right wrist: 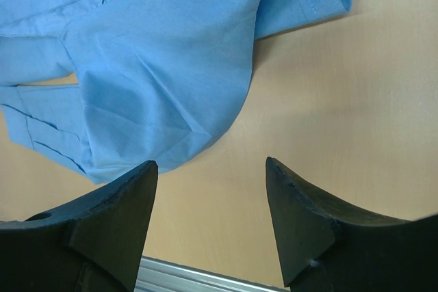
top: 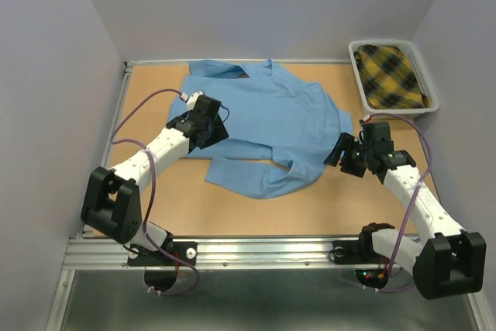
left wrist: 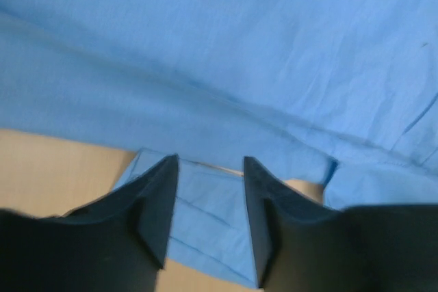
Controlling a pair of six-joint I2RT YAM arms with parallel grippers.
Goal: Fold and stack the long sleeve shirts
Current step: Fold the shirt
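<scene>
A plain light blue long sleeve shirt [top: 271,118] lies spread over the middle of the tan wooden table [top: 194,211]. Its collar points to the right, and a sleeve is doubled along its near edge, so its long axis runs roughly across the table between the two arms. The left gripper [top: 211,125] is raised at the shirt's left edge. In the left wrist view its jaws stand moderately apart and hold nothing, with a stitched cuff-like piece of the blue cloth lying in the gap just beyond the fingertips [left wrist: 164,169]. The right gripper [top: 343,153] is just beside the shirt's right edge. Its jaws are wide apart and empty over bare table, and a rounded lobe of the cloth lies ahead and to the left of them. The left arm therefore looks nearer to a grasp, while the right would probably have to reach forward and leftward to meet fabric. At the far right corner a pale plastic basket [top: 397,43] holds a yellow plaid cloth [top: 391,75], well apart from both grippers.
</scene>
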